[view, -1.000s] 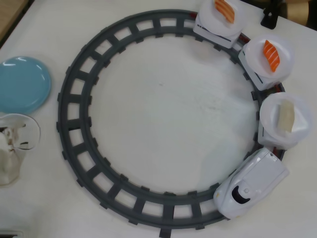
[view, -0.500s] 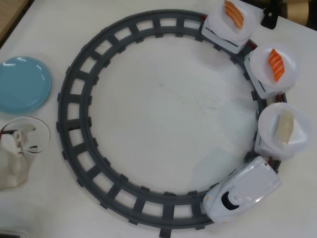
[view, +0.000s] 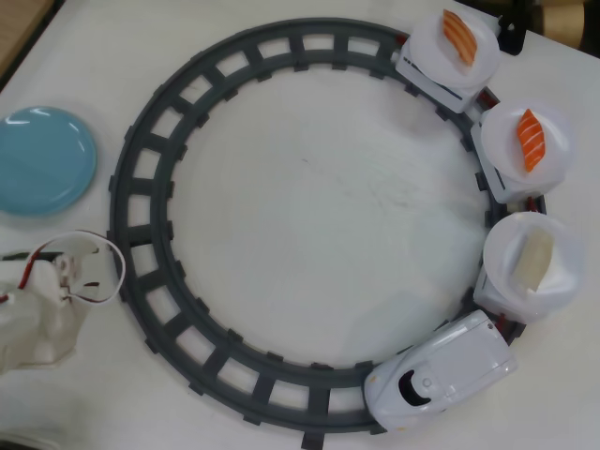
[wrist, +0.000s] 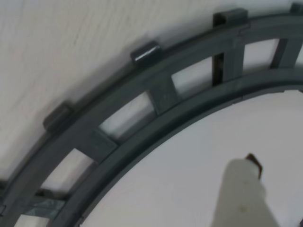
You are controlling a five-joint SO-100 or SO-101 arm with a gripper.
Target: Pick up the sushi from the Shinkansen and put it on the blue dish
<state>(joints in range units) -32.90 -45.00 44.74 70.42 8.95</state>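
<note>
In the overhead view the white Shinkansen (view: pixel 441 371) sits on the lower right of the grey ring track (view: pixel 141 150), pulling three cars with round white plates. The pale sushi (view: pixel 530 260) lies on the first plate behind the engine. Orange salmon pieces (view: pixel 532 140) (view: pixel 459 37) ride on the other two. The blue dish (view: pixel 42 159) lies bare at the far left, outside the track. My gripper (view: pixel 70 279) comes in from the lower left, beside the track's left arc and far from the train. The wrist view shows one white finger (wrist: pixel 244 191) against the white tabletop inside the ring; the jaw gap is hidden.
A red and white wire loop (view: pixel 98 272) hangs off the arm over the track's left edge. A dark object (view: pixel 511 28) stands at the top right, close to the last car. The tabletop inside the ring is white.
The train has run clockwise along the right side, the engine moving down and left and the cars following. My arm has moved right, toward the track's left arc.
</note>
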